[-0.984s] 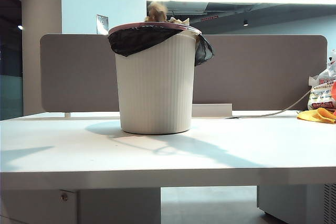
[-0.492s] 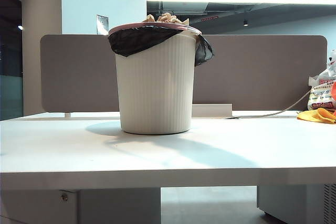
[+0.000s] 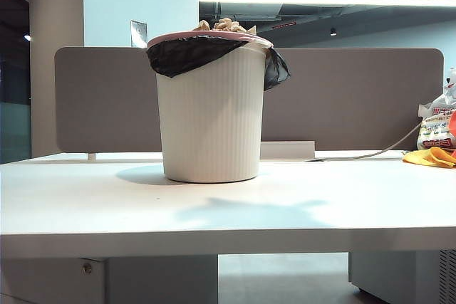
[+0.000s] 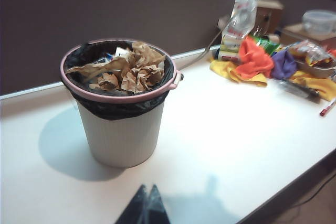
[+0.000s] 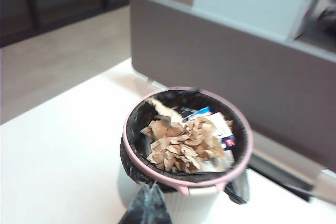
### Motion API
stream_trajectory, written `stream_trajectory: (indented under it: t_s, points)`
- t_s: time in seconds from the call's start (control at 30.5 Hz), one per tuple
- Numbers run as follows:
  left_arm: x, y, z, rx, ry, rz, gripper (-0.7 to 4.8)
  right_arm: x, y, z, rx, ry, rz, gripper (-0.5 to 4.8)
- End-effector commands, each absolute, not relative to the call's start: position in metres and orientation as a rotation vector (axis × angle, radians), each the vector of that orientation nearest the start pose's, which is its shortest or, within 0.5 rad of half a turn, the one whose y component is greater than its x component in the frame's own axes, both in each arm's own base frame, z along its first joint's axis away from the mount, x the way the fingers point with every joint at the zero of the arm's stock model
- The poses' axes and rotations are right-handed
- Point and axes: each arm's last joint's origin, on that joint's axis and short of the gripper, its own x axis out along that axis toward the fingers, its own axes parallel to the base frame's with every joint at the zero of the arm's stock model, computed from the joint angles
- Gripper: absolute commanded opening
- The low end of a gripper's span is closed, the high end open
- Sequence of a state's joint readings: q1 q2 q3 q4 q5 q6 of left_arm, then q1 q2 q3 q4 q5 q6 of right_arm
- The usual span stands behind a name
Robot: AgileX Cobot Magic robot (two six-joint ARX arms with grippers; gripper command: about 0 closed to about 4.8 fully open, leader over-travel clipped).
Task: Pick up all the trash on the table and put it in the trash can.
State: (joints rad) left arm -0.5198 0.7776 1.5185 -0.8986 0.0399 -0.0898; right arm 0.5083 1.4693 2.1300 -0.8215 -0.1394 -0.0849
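Observation:
The cream ribbed trash can with pink rim and black liner stands on the white table. Crumpled tan-brown paper trash peeks over its rim. In the left wrist view the trash fills the trash can, and my left gripper hangs shut and empty over bare table, well short of the can. In the right wrist view the trash lies inside the trash can, and my right gripper is shut and empty, above and just short of the rim. Neither gripper shows in the exterior view.
A grey-brown partition panel runs behind the can. At the far right lie a printed white bag and a yellow-orange cloth. The left wrist view shows orange cloth, purple cloth, a cable and the table's front edge.
A second ago a dark gripper hung over the can with a paper ball at the rim. The ball now lies in the can, the arm has left the exterior view, and the shadows have shifted.

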Motion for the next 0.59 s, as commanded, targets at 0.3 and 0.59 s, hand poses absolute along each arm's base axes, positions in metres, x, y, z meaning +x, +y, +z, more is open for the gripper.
stream_trajectory:
  t_s: [0.3,0.59]
  points:
    - [0.040,-0.024,0.427,-0.009,0.234,-0.560,-0.05,0.101,0.060,0.514,-0.133,0.142,0.542,-0.09]
    - [0.082,-0.052,0.375,-0.127,0.251,-0.656,-0.05,0.087,0.053,0.414,-0.033,0.198,0.569,-0.09]
